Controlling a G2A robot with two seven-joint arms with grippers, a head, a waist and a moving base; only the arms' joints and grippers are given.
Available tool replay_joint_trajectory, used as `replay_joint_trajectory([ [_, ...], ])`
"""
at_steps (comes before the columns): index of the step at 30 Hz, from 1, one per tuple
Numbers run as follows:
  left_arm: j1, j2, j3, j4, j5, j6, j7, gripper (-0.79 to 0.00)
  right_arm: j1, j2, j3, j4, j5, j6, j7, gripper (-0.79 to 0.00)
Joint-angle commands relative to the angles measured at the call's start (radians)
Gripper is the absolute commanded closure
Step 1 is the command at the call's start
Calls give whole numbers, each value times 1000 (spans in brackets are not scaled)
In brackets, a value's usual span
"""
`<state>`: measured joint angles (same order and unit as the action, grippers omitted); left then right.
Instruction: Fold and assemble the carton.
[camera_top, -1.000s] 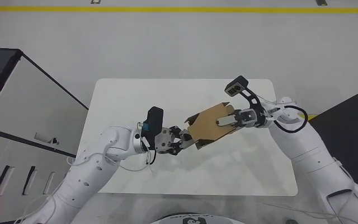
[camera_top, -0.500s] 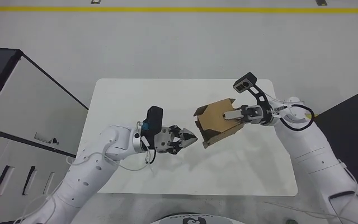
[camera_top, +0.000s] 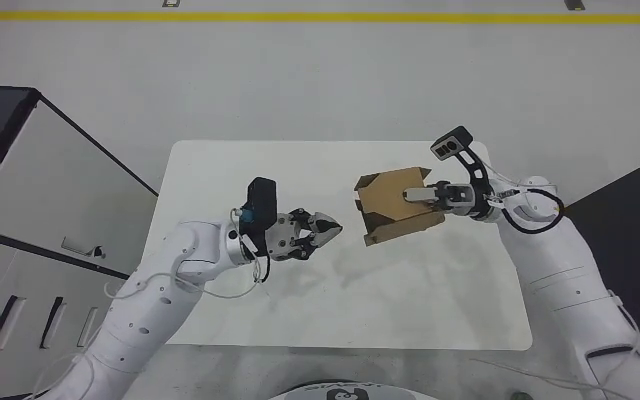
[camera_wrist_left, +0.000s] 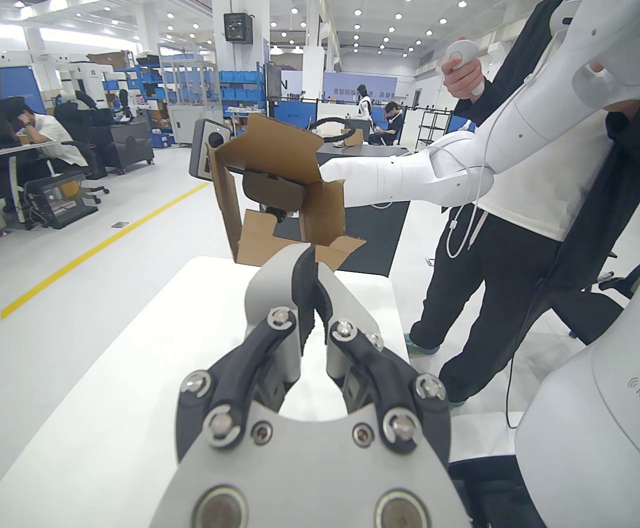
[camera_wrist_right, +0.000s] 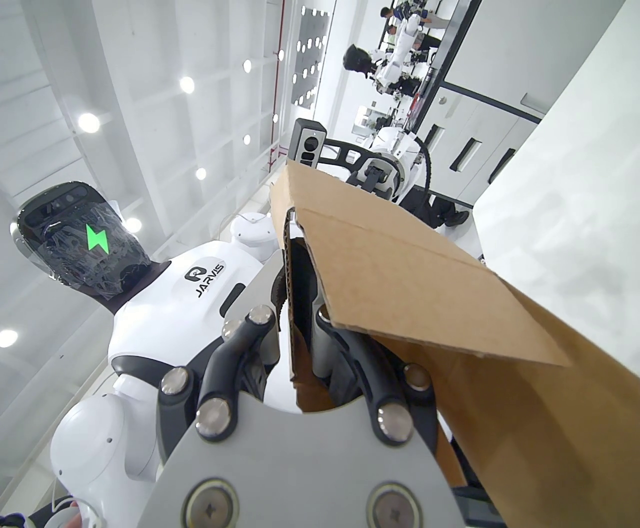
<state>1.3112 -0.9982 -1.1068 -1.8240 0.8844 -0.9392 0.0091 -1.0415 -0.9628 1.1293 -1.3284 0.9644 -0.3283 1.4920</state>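
A brown cardboard carton, partly opened with loose flaps, hangs above the right half of the white table. My right gripper is shut on one carton wall; in the right wrist view its fingers pinch the corrugated edge of the carton. My left gripper hovers over the table's middle, a short gap left of the carton, shut and holding nothing. In the left wrist view its fingertips nearly meet, pointing at the carton ahead.
A dark-edged cabinet stands off the table's left side. The table's right edge lies just below my right forearm. Bare tabletop stretches along the front and far left.
My right gripper carried the carton up and to the right, away from the left gripper. The left gripper let go of the carton's corner, drew back left and closed its fingers.
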Motion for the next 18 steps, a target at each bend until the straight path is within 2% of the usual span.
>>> replay_joint_trajectory([
  [1,1,-1,2,-10,6,14,-7,0,-4,-1,0,-7,-1,2,-16,0],
  [6,-8,-7,21,-63,8,48,-25,0,-24,-3,12,-32,-34,8,-87,0],
  [18,-20,-14,16,-87,53,130,-63,0,-46,-6,36,-57,-84,9,-115,0],
])
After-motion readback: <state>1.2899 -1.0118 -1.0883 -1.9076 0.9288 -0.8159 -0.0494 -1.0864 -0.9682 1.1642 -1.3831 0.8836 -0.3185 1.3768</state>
